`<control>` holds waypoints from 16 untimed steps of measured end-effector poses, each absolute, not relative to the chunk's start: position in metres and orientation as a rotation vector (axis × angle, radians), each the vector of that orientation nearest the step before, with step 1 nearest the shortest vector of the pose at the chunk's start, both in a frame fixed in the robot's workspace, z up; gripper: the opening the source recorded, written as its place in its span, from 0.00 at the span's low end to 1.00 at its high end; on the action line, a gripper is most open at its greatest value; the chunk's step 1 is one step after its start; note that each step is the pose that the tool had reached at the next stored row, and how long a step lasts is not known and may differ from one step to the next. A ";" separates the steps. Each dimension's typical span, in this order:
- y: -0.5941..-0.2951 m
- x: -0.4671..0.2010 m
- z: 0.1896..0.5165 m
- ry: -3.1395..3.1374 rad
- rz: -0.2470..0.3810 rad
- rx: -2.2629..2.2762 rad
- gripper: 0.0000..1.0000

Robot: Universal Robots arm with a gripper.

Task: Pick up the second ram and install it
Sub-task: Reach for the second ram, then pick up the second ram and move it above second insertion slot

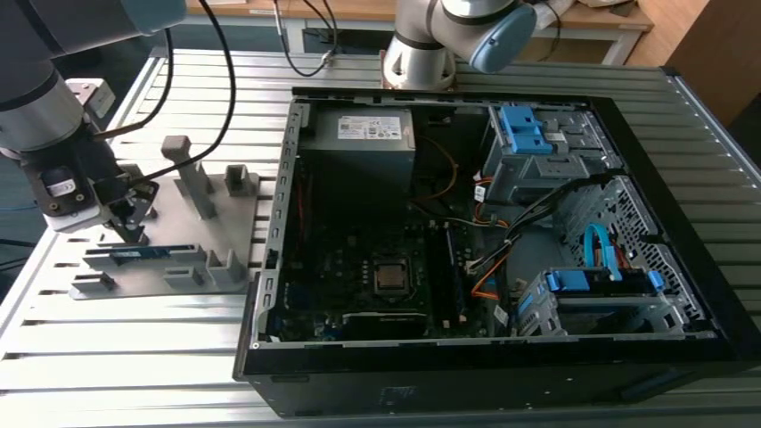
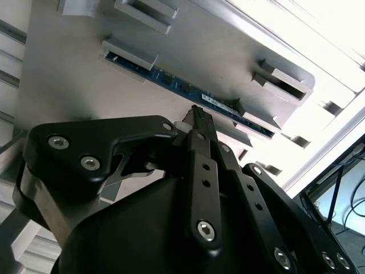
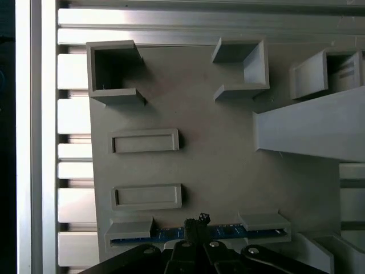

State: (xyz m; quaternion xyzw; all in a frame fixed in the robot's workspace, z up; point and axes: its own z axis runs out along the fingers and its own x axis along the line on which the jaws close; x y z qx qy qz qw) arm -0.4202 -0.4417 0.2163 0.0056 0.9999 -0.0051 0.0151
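Hovering over the middle of the second ram (image 1: 143, 253), set on edge in the grey fixture (image 1: 238, 234) at 9 o'clock from the computer case (image 1: 476, 379), the gripper (image 1: 128, 234) has its fingers (image 2: 197, 123) drawn together, seemingly empty; the stick looks light, stiff and fragile, so pinch its faces gently at mid-length.

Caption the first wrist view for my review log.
Gripper at the middle of the second ram, which lies seated in the holders of the grey fixture.
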 end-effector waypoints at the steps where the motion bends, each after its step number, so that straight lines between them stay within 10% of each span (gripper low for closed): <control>1: -0.442 -0.420 0.216 3.111 -0.016 0.017 0.10; 16: -0.442 -0.420 0.216 3.111 -0.015 -0.037 0.10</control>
